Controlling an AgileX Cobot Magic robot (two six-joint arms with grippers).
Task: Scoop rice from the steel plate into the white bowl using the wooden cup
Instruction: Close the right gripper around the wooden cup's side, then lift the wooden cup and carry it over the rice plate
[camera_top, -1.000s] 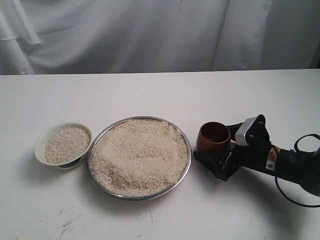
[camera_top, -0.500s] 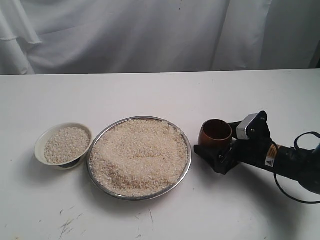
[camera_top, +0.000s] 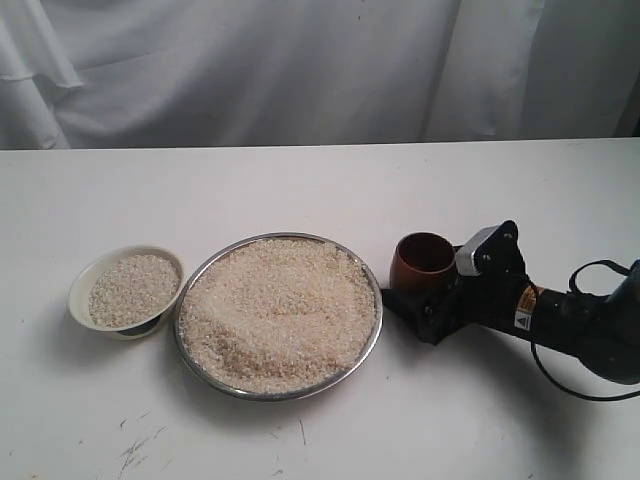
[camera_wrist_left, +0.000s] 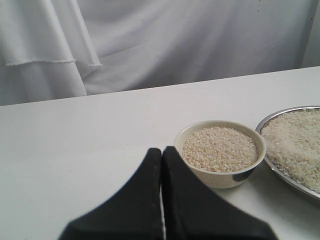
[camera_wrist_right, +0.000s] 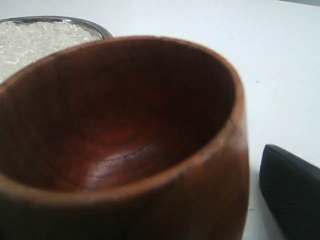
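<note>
About to grip the empty cup (camera_top: 422, 268) at the plate (camera_top: 379, 310) edge, ready for a scoop.

Set out in a row on the white worktop (camera_top: 300, 190), probably to keep each carry short. In the middle, the plate, heaped with rice (camera_top: 280, 310). Just beside its rim on the left-arm side, the bowl (camera_top: 80, 312), holding a good share of grains. On the opposite side, just off the rim and not clearly touching it, the cup: mouth up, inside bare. Low on its wall, the right tool (camera_top: 418, 292), still open around it; kept low, likely for a sideways entry into the heap. Left tool (camera_wrist_left: 161, 165) pressed fully shut on nothing, parked near the bowl, seemingly to stay out of the pouring path.
</note>
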